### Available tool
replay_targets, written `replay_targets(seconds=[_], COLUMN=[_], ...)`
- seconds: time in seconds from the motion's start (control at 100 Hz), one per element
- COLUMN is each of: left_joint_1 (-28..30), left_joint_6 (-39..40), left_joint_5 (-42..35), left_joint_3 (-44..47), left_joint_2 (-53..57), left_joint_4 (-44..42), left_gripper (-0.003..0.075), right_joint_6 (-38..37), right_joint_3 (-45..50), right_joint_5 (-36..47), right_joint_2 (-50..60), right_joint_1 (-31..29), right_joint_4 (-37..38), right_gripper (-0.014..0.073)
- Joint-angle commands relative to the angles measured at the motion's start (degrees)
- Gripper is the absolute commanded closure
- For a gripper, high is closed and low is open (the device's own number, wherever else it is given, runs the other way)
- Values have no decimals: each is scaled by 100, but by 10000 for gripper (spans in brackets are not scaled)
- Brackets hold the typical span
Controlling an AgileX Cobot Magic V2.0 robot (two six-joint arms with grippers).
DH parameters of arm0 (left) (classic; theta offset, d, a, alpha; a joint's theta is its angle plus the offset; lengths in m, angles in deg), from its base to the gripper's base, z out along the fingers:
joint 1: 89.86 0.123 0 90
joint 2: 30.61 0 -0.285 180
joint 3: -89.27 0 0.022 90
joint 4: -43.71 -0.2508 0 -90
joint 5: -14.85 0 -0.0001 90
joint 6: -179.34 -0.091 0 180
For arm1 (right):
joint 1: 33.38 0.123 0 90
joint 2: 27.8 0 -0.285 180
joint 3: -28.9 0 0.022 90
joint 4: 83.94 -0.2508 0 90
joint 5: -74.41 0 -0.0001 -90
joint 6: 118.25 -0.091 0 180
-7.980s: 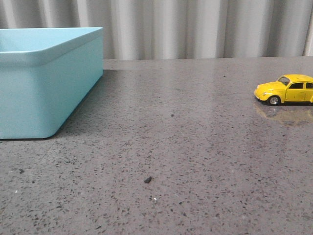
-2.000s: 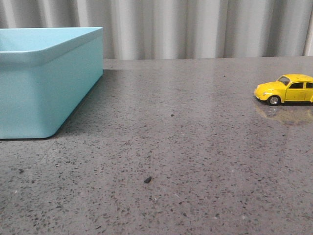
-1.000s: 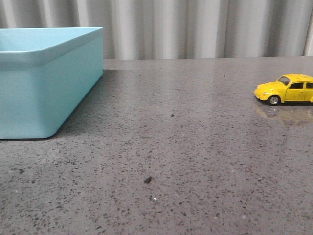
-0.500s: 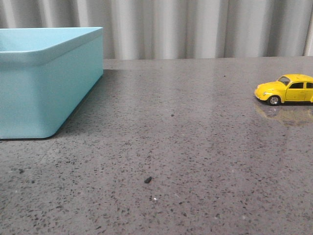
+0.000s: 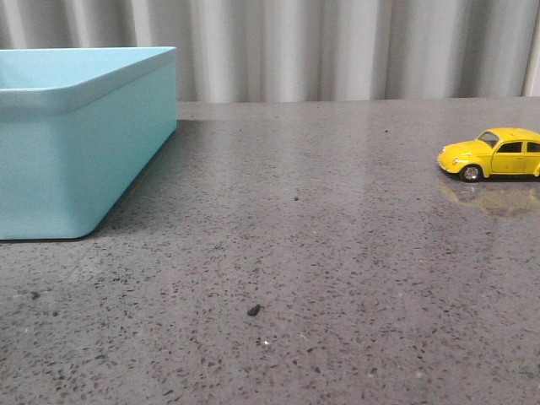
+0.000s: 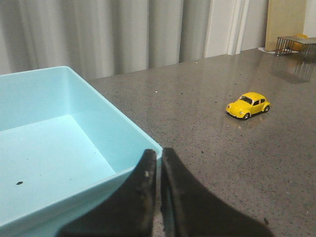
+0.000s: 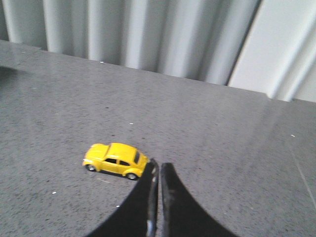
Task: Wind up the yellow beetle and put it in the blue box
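Observation:
The yellow beetle point(image 5: 493, 153) stands on its wheels at the table's right edge in the front view, cut off by the frame. It also shows in the left wrist view, beetle point(image 6: 248, 104), and the right wrist view, beetle point(image 7: 115, 160). The blue box point(image 5: 80, 135) sits at the far left, open and holding only a dark speck; its near corner rim point(image 6: 148, 143) lies just beyond my left gripper point(image 6: 158, 154), which is shut on nothing. My right gripper point(image 7: 159, 166) is shut and empty, held high over the table, well short of the beetle. Neither gripper appears in the front view.
The speckled grey stone table point(image 5: 321, 253) carries a small dark crumb point(image 5: 254, 310) near the front. A pleated grey curtain point(image 5: 337, 46) closes the back. A wire rack point(image 6: 295, 43) stands far off past the beetle in the left wrist view.
The front view has shifted a touch; the beetle and the box stay where they were, and no gripper has entered that view.

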Motion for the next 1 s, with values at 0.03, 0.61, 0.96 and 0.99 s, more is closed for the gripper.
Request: replay_targets(seconds=[0.03,0.61,0.96,0.99], left_joint_1=[-45,-45,-45,-45], left_joint_6=[-19,-19,-19,-19], left_joint_5=[-182,-182,-182,-182], left_joint_3=[-155,-155,-155,-155], left_joint_2=[-101,-101,-101,-101], left_joint_4=[173,173,173,173], left_gripper=[741,741,741,741], right_joint_6=[-4,314,2138,2684], right_joint_3=[-106,15,159,198], right_joint_5=[613,1080,1106,1106], right_joint_2=[-61,-61,-61,-61], right_joint_1=[-528,-743,-743,-743], right_joint_4=[-5,-440,-1693,-1906], right_gripper=[635,635,635,635])
